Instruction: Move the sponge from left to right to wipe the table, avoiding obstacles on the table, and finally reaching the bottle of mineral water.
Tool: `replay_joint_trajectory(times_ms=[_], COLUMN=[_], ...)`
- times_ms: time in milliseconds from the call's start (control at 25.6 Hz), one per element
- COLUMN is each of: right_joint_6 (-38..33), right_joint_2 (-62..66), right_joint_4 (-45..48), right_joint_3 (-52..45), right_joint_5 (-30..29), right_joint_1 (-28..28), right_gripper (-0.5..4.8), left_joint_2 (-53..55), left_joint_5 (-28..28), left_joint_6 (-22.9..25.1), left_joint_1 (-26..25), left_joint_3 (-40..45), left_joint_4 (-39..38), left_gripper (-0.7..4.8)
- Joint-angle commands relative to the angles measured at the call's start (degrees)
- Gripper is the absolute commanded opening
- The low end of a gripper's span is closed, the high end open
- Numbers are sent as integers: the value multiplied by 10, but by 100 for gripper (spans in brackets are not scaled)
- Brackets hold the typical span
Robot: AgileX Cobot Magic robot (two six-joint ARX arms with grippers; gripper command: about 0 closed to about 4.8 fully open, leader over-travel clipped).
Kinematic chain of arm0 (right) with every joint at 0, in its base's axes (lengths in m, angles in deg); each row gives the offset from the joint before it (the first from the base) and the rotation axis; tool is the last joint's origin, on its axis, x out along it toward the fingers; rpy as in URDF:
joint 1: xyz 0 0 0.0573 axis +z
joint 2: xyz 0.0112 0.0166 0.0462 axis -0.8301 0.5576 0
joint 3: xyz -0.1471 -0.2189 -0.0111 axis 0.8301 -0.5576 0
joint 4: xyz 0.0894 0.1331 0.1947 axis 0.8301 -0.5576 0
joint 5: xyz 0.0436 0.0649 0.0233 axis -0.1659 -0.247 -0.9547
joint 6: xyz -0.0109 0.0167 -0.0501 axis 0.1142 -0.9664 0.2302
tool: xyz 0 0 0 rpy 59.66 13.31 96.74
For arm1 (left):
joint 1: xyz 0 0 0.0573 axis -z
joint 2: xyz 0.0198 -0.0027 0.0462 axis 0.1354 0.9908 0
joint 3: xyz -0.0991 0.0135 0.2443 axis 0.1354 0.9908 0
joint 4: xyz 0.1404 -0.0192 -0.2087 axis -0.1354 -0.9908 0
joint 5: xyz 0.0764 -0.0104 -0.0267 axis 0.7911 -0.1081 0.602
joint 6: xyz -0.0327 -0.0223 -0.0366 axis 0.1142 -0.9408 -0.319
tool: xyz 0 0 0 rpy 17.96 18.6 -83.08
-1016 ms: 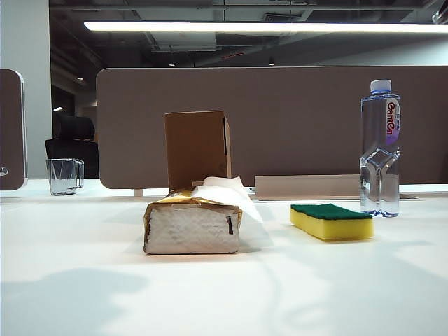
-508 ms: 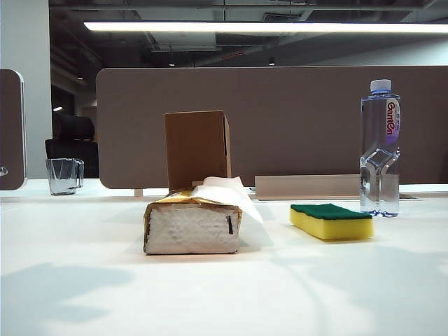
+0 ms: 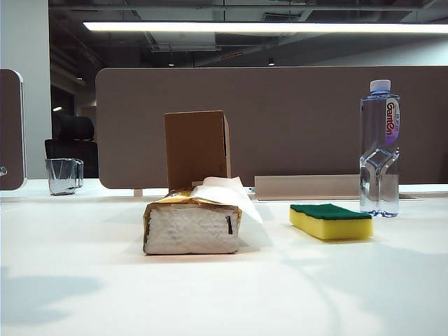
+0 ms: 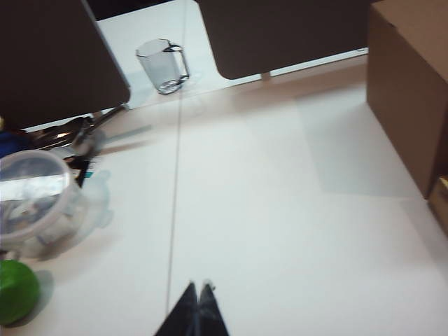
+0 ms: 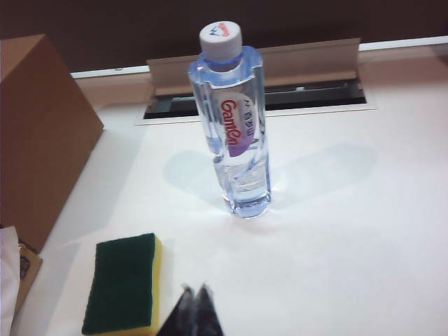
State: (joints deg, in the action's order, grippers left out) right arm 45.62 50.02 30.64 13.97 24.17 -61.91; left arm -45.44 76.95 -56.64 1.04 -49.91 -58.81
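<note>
Change since before: nothing on the desk (image 3: 224, 294) has moved in the exterior view; only the grey shadows on the near left and right of the surface have shrunk and slid away.
Sponge: the sponge (image 3: 330, 220) lies flat, green side up, on the right part of the desk, near the water bottle (image 3: 380, 147) but not touching it.
Obstacles: the tissue pack (image 3: 192, 222) lies in the middle, and the brown box (image 3: 197, 148) stands behind it; both are left of the sponge.
Left end effector: the left end effector (image 4: 198, 287) is clenched with nothing in it, above bare desk far from the glass cup (image 4: 163, 64).
Right end effector: the right end effector (image 5: 194, 290) is also clenched and empty, above the desk just beside the sponge (image 5: 124, 282) and in front of the bottle (image 5: 234, 119).
Progress: I judge that the wipe is finished, because the sponge lies released next to the bottle.
Risk: the bottle is tall and narrow, so a careless sweep of the right arm could knock it over; the same sweep could also push the sponge away from its place.
</note>
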Motion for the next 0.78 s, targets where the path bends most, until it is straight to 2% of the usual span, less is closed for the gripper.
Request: replay_joint_trajectory(times_ms=[39,156,352,547,625,781], right_joint_6=[17,19,34,32,21,14], right_joint_2=[-7,-14,-16,-45,-76,-139], right_joint_4=[9,10,10,15,23,49], right_joint_3=[-11,-21,-24,-46,-72,-123], right_joint_5=[0,0,0,-1,-2,-2], right_joint_1=[-9,-9,-9,-8,-8,-8], right_gripper=[-9,-9,-9,-9,-9,-9], left_joint_2=[-4,-5,-6,-16,-27,-64], left_joint_5=[31,48,30,5,-24,-47], left_joint_6=[-3,-3,-3,-33,-56,-85], left_joint_1=[-1,-2,-7,-7,-7,-7], left_joint_3=[0,0,7,7,12,61], left_joint_4=[8,10,11,26,26,56], left_gripper=[-6,-6,-6,-5,-5,-6])
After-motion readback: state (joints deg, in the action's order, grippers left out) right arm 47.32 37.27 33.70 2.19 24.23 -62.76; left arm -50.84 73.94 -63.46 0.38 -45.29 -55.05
